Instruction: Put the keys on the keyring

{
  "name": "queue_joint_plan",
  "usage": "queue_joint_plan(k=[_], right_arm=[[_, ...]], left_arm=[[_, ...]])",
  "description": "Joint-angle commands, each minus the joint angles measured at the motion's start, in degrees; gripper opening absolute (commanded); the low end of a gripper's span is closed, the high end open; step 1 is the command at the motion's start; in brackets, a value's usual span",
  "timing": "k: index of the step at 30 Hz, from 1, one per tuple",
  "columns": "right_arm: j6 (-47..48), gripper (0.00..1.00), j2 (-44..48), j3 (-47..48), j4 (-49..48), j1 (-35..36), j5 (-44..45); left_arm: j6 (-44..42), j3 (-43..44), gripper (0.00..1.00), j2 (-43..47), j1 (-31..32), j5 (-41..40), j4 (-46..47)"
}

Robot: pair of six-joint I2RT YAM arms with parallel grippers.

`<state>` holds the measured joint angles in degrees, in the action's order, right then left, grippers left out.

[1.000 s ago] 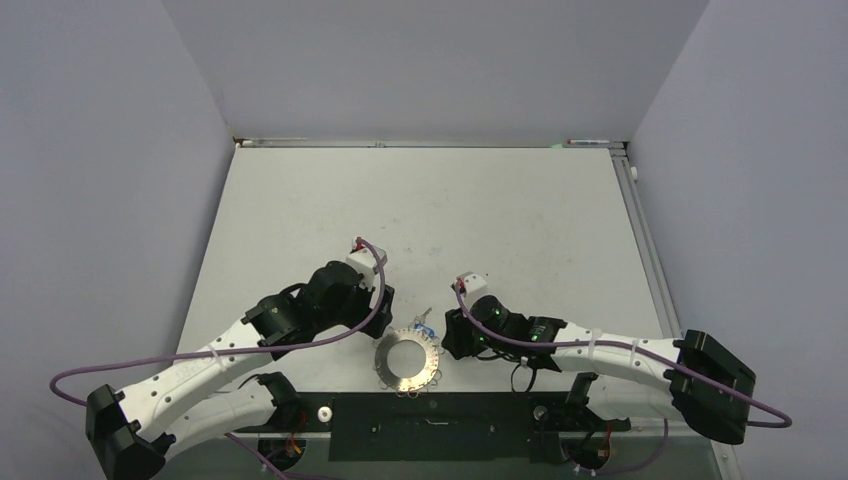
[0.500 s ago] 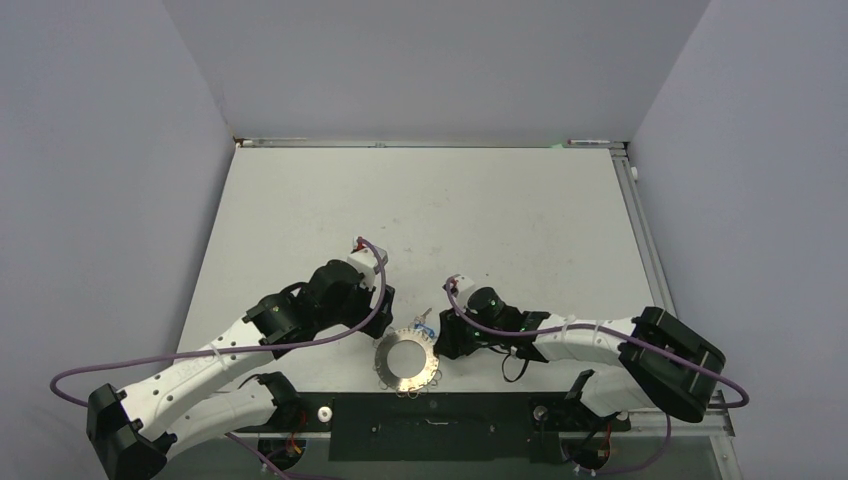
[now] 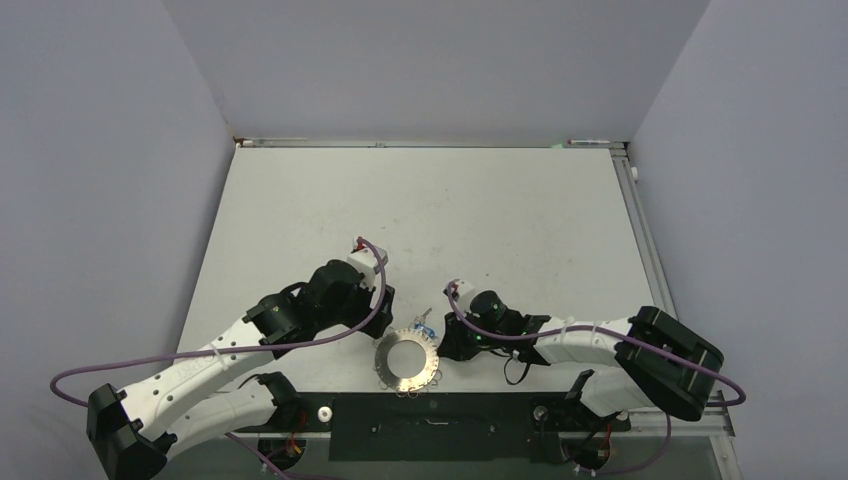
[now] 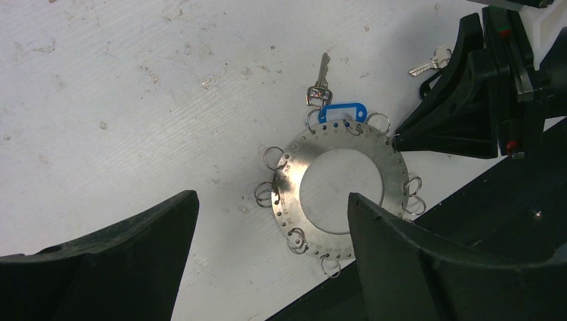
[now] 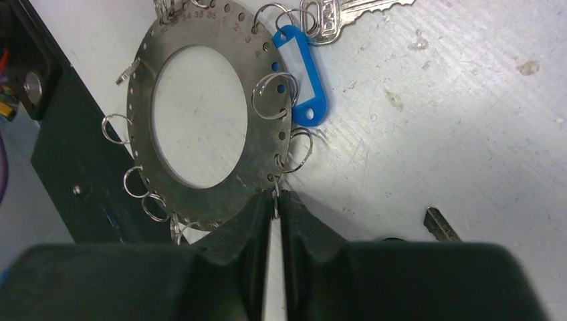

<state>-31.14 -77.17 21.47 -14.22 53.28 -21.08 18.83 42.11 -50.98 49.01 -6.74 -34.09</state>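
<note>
Light: bright, even, seemingly overhead | Shadows: soft, short | Glare: mild sheen on keyring (image 5: 200, 30) | Focus: mostly sharp

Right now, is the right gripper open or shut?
Shut: the right gripper pinches a wire loop on the rim of the keyring.

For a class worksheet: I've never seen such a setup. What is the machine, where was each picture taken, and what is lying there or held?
Two robot arms are bolted to a table. One picture looks down from above; the other two come from cameras on each wrist. On the table lies a metal keyring fringed with wire loops, with a blue tag and silver key at its rim; a second key lies loose. The right claw pinches one rim loop; the left claw hangs open above.
</note>
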Motion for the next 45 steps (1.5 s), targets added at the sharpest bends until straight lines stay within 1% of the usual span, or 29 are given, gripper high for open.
queue_joint_plan(k=[1, 3, 5, 11, 15, 18, 21, 28, 32, 34, 36, 39, 43, 45], right_arm=[[0.0, 0.05, -1.3, -0.5, -3.0, 0.2, -0.6], [0.3, 0.05, -1.1, -0.4, -2.8, 0.7, -0.1], [0.9, 0.05, 0.9, 0.1, -1.2, 1.6, 1.4], [4.7, 0.05, 11.9, 5.7, 9.4, 6.0, 7.7], [6.8, 0.05, 18.7, 10.6, 12.3, 8.2, 7.9], [10.2, 0.05, 20.9, 14.8, 15.9, 11.4, 9.6], [14.8, 0.05, 21.9, 18.7, 18.6, 15.0, 11.2], [24.0, 0.05, 23.3, 24.9, 21.1, 22.1, 11.5], [27.4, 0.05, 23.9, 27.8, 23.6, 24.4, 10.2], [28.9, 0.05, 24.1, 29.5, 25.2, 25.2, 8.6], [30.2, 0.05, 24.4, 30.7, 26.6, 25.8, 7.8], [31.4, 0.05, 25.0, 32.1, 27.4, 26.2, 6.2], [32.9, 0.05, 25.5, 33.5, 27.7, 26.4, 3.4], [33.2, 0.05, 25.5, 34.1, 28.0, 26.4, 2.3]], left_arm=[[-0.5, 1.2, 0.79, 0.1, -0.2, 0.7, 1.6], [-0.5, 1.2, 0.79, 0.1, -0.2, 0.8, 1.6], [-0.7, 1.2, 0.79, 0.3, -0.1, 1.4, 1.8], [-2.7, 0.5, 0.78, 3.3, 0.0, 6.6, 4.8], [-3.8, 0.2, 0.78, 8.6, 0.0, 15.8, 9.2], [-4.2, -0.7, 0.8, 13.3, -0.1, 22.5, 14.3], [-5.8, -1.1, 0.82, 17.0, 0.0, 26.7, 17.7], [-10.5, -0.4, 0.81, 19.2, 0.0, 37.2, 21.7], [-10.2, -3.4, 0.75, 20.9, -0.1, 44.4, 26.0], [-8.6, -5.4, 0.74, 22.5, -0.1, 47.9, 29.3], [-6.6, -7.7, 0.71, 24.4, -0.1, 51.5, 33.4], [-3.3, -11.1, 0.62, 27.2, -0.3, 53.9, 40.8], [0.8, -14.5, 0.58, 28.3, -0.5, 57.2, 47.8], [2.6, -15.6, 0.53, 27.7, -0.6, 58.2, 50.2]])
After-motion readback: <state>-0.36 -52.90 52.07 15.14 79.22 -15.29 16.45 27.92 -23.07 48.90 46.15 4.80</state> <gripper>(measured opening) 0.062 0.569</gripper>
